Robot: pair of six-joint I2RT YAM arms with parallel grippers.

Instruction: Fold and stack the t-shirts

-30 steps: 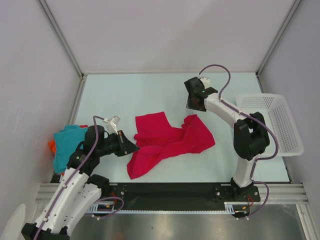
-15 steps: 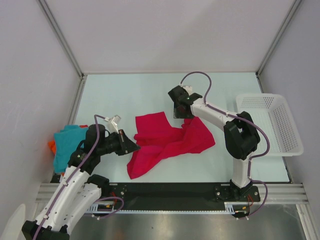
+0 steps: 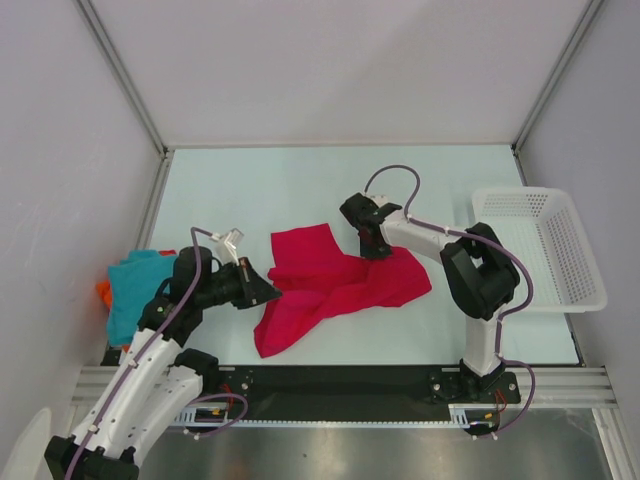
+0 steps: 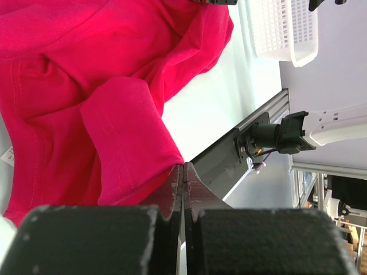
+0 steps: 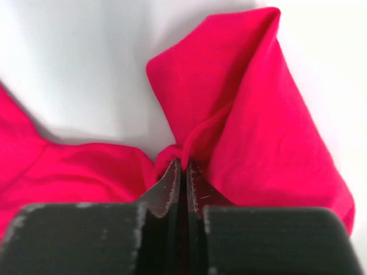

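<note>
Crimson shirt centre frame, plain, no print. Teal shirt and orange shirt at left edge, both plain. Basket at right, white mesh. Table pale mint. Left arm and right arm white with black joints.

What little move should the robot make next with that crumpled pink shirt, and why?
Probably lift the right tool slightly and draw it away from the left tool: it is shut on a fold of the crumpled crimson shirt, which must lie flat before folding.
</note>
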